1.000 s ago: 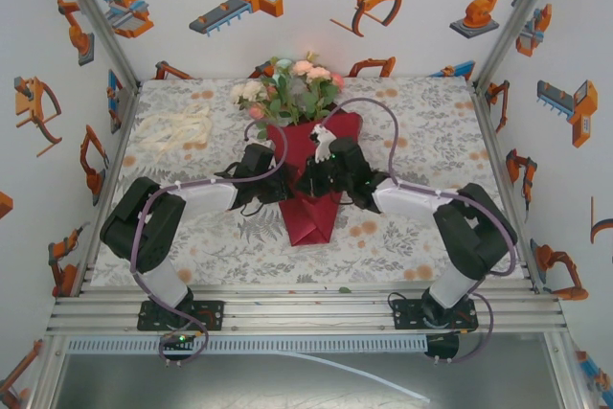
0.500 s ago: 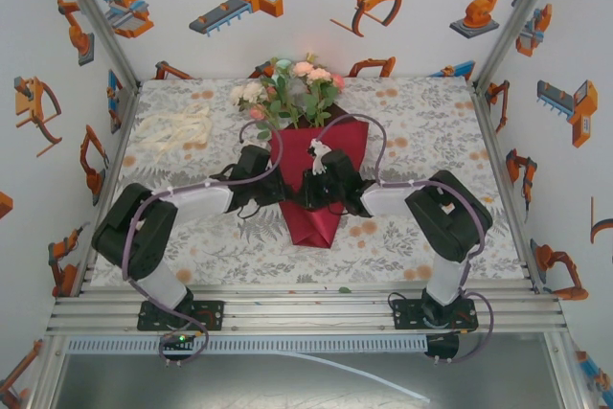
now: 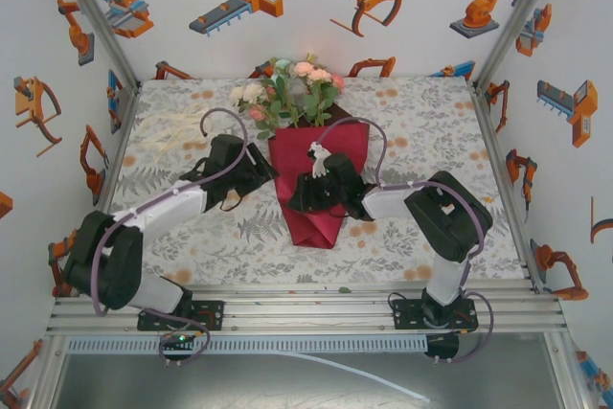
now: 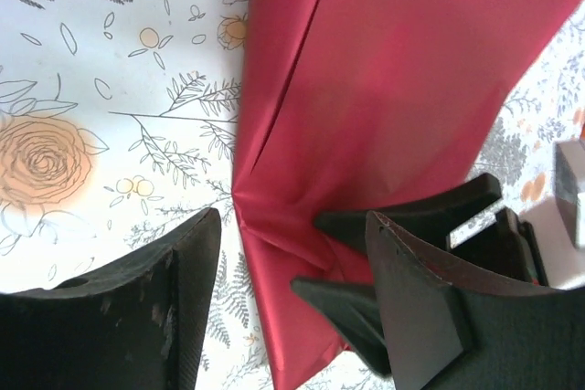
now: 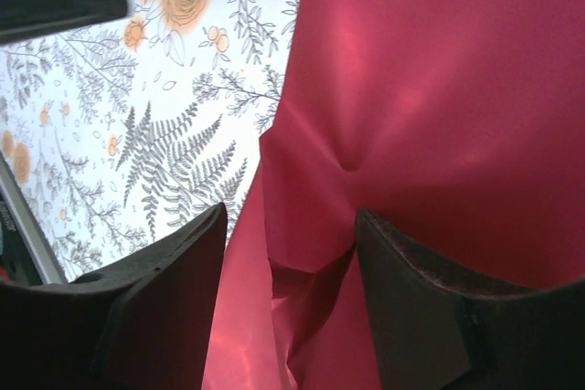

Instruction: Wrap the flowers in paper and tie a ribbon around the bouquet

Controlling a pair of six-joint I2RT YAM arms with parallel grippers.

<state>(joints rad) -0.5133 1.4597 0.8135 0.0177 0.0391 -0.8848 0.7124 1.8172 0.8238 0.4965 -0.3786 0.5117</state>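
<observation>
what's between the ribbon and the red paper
The left gripper and its wrist hang over the tablecloth between the ribbon and the paper, fingers apart. The top view shows it.

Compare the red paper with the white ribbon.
The paper is dark red and broad; the ribbon is cream-white and thin. The paper is folded into a cone holding the flowers; the ribbon lies loose at far left, apart from them. Both rest on the tablecloth.
</observation>
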